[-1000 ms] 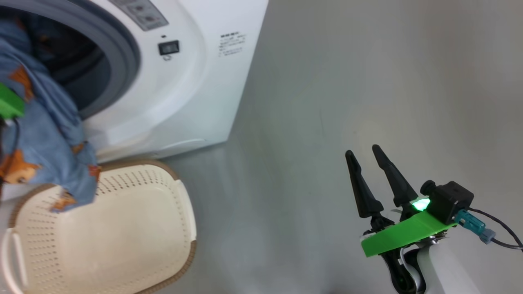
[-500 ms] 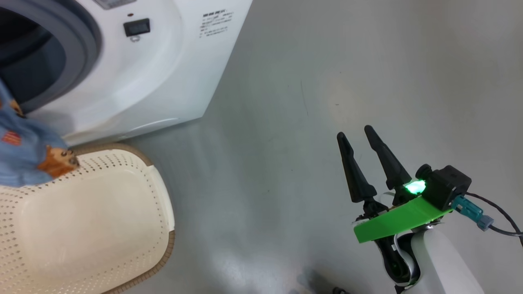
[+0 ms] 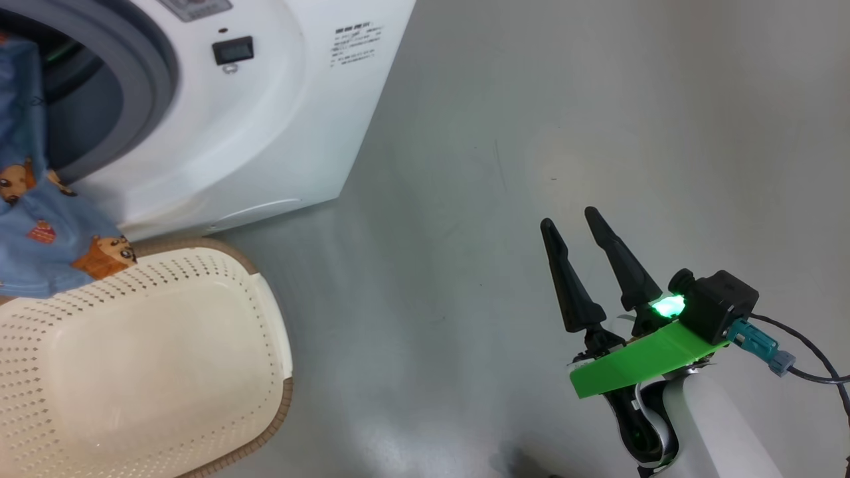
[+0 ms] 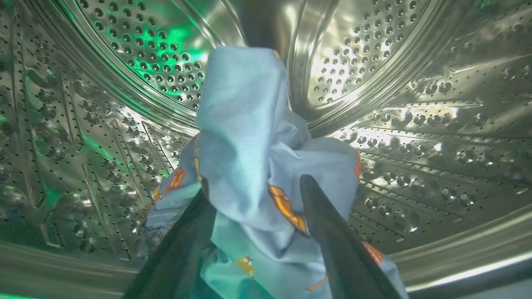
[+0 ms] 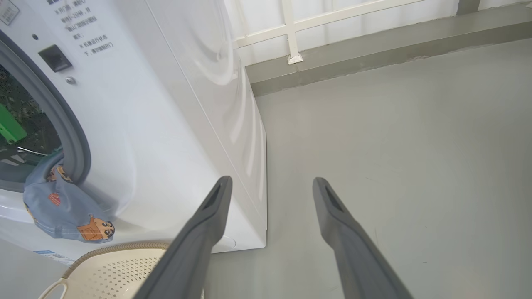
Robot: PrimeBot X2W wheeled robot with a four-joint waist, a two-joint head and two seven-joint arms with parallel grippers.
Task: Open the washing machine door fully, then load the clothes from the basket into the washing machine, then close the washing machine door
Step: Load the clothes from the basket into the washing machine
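Blue printed garment [image 4: 249, 137]: soft, light and limp. We judge it will sag and snag rather than slide, so a bunched fold is a better hold than a hem. Its bulk is inside the washing machine [image 3: 265, 133] drum [image 4: 415, 124]. Its tail hangs out over the gasket [image 3: 153, 73], above the basket [image 3: 262, 332]. Left gripper [image 4: 254, 189] is in the drum, jaws spread wide, cloth draped loosely between, nothing pinched. Right gripper [image 3: 568, 217] is spread and empty, well clear of the machine.
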